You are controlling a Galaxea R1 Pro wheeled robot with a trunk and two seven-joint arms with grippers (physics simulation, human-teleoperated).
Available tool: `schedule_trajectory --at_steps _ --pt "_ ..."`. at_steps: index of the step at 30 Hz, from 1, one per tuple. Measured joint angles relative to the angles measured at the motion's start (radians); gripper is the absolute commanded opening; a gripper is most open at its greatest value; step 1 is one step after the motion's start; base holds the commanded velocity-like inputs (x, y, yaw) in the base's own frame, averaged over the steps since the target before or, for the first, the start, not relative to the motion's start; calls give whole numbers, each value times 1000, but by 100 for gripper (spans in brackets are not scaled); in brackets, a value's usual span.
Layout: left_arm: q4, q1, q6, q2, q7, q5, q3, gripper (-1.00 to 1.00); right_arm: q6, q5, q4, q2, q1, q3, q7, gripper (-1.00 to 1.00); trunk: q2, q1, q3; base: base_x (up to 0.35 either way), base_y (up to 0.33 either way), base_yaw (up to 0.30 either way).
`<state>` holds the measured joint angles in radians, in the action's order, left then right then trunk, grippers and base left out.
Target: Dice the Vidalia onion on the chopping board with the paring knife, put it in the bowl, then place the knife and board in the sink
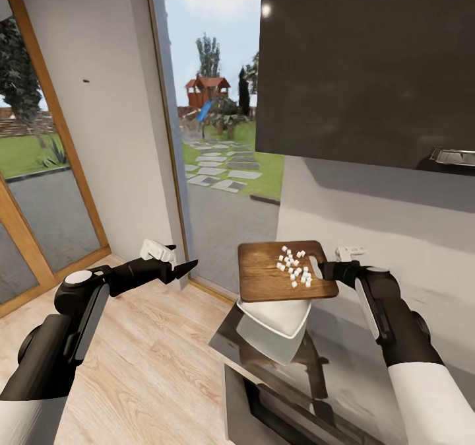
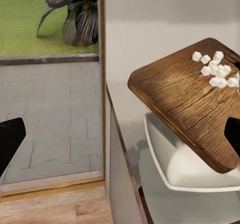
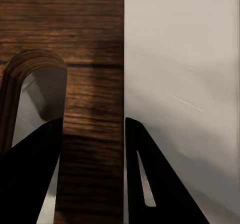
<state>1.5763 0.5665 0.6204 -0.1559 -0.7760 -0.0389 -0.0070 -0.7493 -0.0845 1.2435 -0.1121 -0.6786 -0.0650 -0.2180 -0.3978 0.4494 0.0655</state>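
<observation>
So we've got the right gripper pinched on the handle end of the chopping board, held level right above the bowl with the diced onion sitting near our grip. Tipping its far end down should slide the bits in. Our left gripper hangs off to the side, empty, jaws apart.
</observation>
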Motion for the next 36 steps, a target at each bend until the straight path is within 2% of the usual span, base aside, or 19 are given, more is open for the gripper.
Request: schedule_trajectory --at_steps 5,23,28,32,36 --pt "0 0 0 0 0 0 0 100 23 -1 -1 0 1 1 0 -100 0 0 0 0 0 0" --pt "0 0 0 0 0 0 1 100 31 -1 -9 2 0 2 1 -100 0 0 0 0 0 0" --pt "0 0 0 0 0 0 1 100 33 0 -23 15 1 2 1 -100 0 0 0 0 0 0" --pt "0 0 0 0 0 0 1 100 83 0 -47 21 1 2 2 -100 0 0 0 0 0 0" --pt "0 0 0 0 0 0 1 100 98 -1 -63 21 1 2 2 -100 0 0 0 0 0 0"
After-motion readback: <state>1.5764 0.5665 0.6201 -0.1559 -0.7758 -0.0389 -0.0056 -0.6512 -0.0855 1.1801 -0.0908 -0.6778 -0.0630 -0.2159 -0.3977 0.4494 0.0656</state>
